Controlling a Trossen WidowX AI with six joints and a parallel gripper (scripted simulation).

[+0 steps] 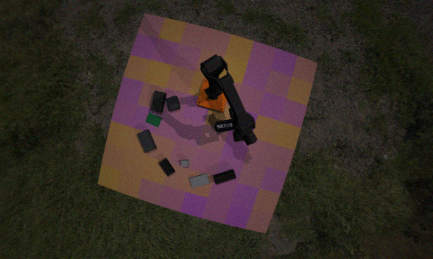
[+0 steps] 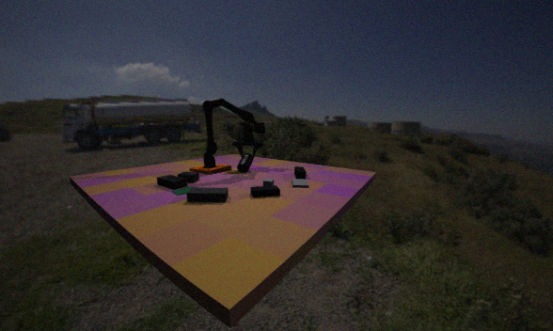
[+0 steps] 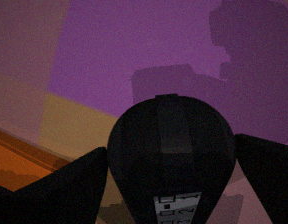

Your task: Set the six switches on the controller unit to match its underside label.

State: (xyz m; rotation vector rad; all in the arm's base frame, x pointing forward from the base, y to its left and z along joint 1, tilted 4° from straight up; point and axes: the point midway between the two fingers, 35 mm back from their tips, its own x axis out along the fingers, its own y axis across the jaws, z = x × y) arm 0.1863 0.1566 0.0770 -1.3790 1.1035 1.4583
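Note:
The dark controller unit (image 1: pixel 219 126) (image 2: pixel 243 165) (image 3: pixel 170 125) hangs tilted above the bench, close to the arm's orange base. Its pale label (image 1: pixel 224 126) (image 3: pixel 177 205) shows to the overhead camera and at the bottom of the wrist view, where the first squares are partly in sight. The full row cannot be read surely. My gripper (image 1: pixel 227 125) (image 2: pixel 246 157) (image 3: pixel 171 149) is shut on the unit, with one finger against each side. The rocker switches are hidden.
The orange base (image 1: pixel 212 103) (image 2: pixel 211 168) stands beside the unit. Dark blocks (image 1: pixel 158 101) (image 1: pixel 173 103), a green plate (image 1: pixel 154 119), a grey block (image 1: pixel 146 140), black blocks (image 1: pixel 167 167) (image 1: pixel 224 176), a small pale cube (image 1: pixel 184 162) and a pale plate (image 1: pixel 199 180) lie around.

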